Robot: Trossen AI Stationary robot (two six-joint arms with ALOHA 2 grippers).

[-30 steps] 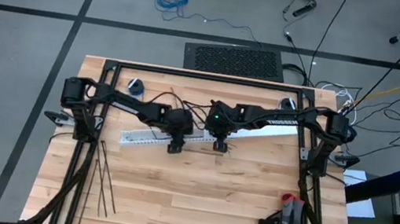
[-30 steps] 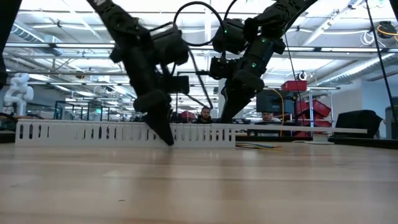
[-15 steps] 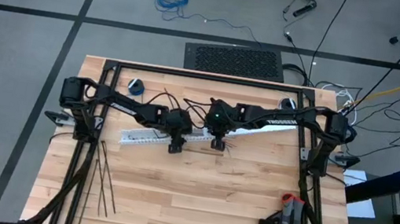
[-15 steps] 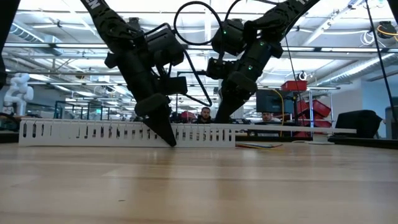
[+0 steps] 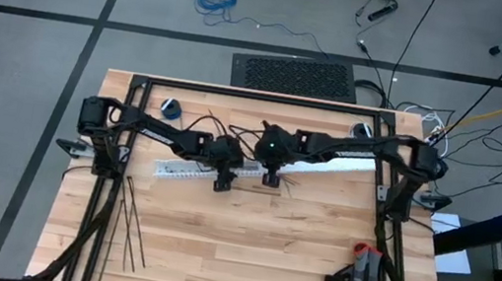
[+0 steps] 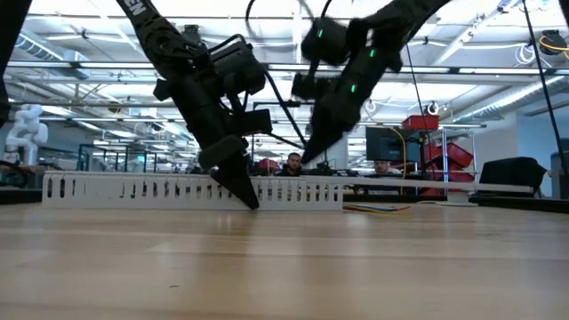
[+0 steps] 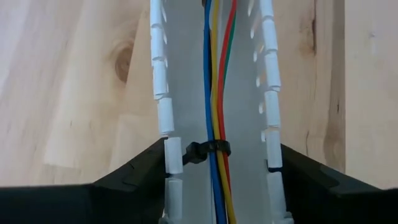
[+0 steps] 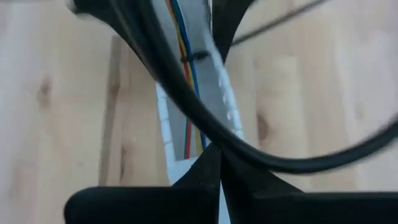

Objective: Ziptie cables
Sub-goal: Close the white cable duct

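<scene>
Evenly and brightly lit from overhead, with only soft, short shadows on the wooden table (image 5: 254,251) in the high view. Backlit in the low view by rows of ceiling lights (image 6: 80,67): arms reduced to dark silhouettes, near tabletop out of focus, right arm (image 6: 356,62) smeared by motion. Left wrist view sharp on the white duct (image 7: 186,81); right wrist view heavily blurred throughout, a black lead (image 8: 186,106) up close a soft dark band.

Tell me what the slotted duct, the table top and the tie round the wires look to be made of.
Duct: white plastic, probably, matt with evenly moulded slotted walls.
Table top: pale wood, with visible grain, a knot and plank seams.
Tie: thin black strip, likely plastic, looped round the wires, whose coloured jackets look smooth.
</scene>
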